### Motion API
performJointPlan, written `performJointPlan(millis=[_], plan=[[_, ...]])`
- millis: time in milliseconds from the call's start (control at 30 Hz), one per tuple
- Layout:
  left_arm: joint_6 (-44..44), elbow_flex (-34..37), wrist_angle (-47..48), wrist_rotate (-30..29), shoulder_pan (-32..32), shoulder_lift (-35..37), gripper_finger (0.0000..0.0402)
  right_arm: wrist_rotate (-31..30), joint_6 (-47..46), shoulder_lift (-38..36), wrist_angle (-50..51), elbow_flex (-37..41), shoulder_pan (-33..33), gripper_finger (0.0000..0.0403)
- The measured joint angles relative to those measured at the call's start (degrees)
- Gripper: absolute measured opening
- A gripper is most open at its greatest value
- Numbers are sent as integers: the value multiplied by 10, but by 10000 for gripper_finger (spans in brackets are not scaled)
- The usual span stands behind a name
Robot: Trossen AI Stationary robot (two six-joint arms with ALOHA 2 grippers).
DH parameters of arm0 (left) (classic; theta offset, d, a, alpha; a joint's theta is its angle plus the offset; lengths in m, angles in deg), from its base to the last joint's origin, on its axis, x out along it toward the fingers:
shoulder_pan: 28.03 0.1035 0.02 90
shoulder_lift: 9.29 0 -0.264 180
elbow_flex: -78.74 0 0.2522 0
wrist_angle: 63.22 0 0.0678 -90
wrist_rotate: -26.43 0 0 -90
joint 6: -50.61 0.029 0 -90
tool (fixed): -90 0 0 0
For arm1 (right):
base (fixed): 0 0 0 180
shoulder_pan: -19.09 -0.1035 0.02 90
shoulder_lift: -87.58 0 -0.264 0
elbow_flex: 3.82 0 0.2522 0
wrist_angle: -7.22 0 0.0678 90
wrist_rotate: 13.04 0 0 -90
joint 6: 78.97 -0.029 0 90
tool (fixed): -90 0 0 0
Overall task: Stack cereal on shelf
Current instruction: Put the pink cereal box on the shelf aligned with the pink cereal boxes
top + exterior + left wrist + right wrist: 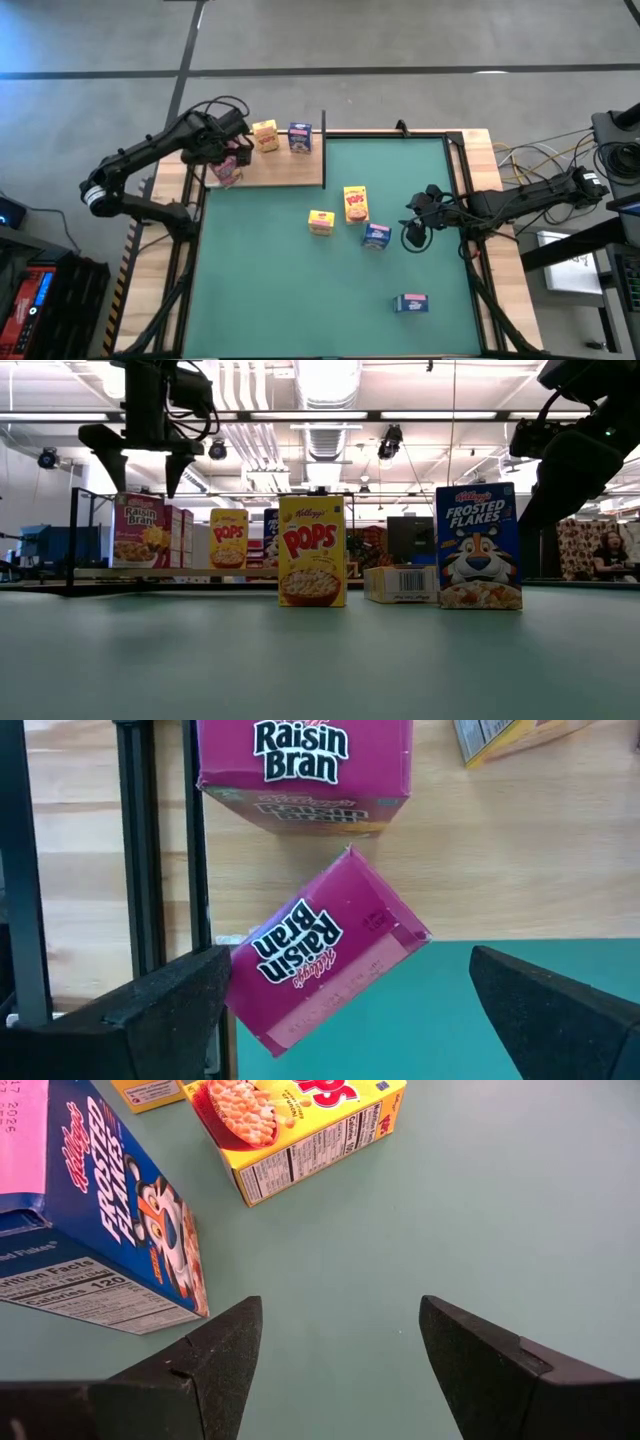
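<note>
The shelf, a light-wood board with black posts, lies at the mat's far left. On it stand two pink Raisin Bran boxes, a yellow box and a blue box. My left gripper hangs open just above the nearer pink box, one finger to each side of it and apart from it. On the mat are an upright yellow Pops box, a flat-lying yellow box and an upright Frosted Flakes box. My right gripper stands open beside the Frosted Flakes box.
Another blue box lies alone toward the mat's near right. Black uprights of the shelf stand close beside my left gripper. The green mat is bare at its near left.
</note>
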Motion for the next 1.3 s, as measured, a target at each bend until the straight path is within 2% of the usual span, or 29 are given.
performJointPlan(millis=[333, 500, 600, 800, 1000, 1300], plan=[[21, 0, -9, -3, 0, 1, 392, 0, 0, 0, 0, 0, 0, 260], [-46, -1, -12, -19, 3, 1, 392, 0, 0, 0, 0, 0, 0, 260], [-125, -8, -5, -13, 2, 3, 392, 0, 0, 0, 0, 0, 0, 260], [-252, -68, 72, 49, 2, -5, 396, 0, 0, 0, 0, 0, 0, 260], [-305, -71, 87, 74, 2, -18, 399, 0, 0, 0, 0, 0, 0, 260], [-355, -33, 75, 51, 8, -30, 400, 0, 0, 0, 0, 0, 0, 260]])
